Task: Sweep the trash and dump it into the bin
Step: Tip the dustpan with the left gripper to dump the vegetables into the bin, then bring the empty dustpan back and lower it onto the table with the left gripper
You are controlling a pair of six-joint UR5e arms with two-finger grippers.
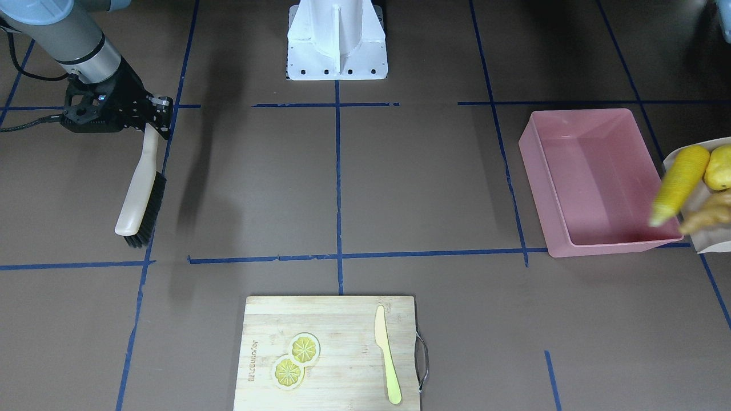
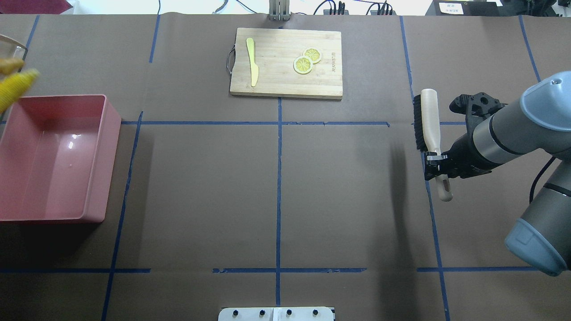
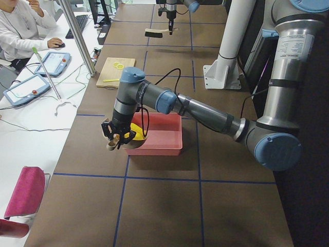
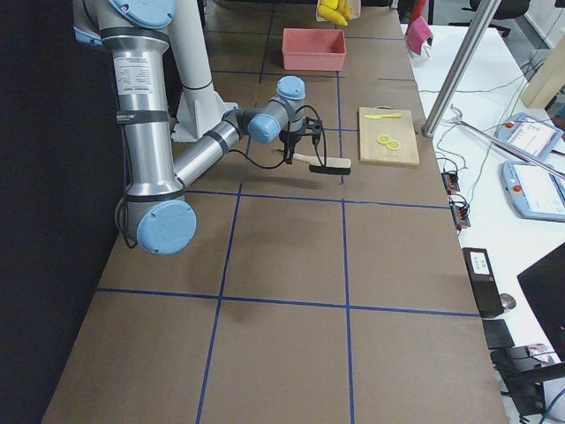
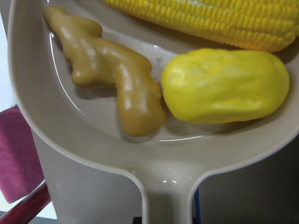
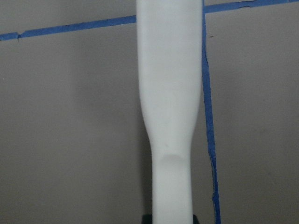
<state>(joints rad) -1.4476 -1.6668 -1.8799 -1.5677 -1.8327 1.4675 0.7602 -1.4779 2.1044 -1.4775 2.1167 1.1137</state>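
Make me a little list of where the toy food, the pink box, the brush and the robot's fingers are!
corn cob: on the dustpan
potato: on the dustpan, beside the corn
ginger root: on the dustpan too
dustpan: raised at the end of the pink bin
pink bin: on the table, nothing inside
brush: held by its handle
right fingers: shut on the brush handle
left fingers: shut on the dustpan handle
cutting board: two lemon slices and a knife on it
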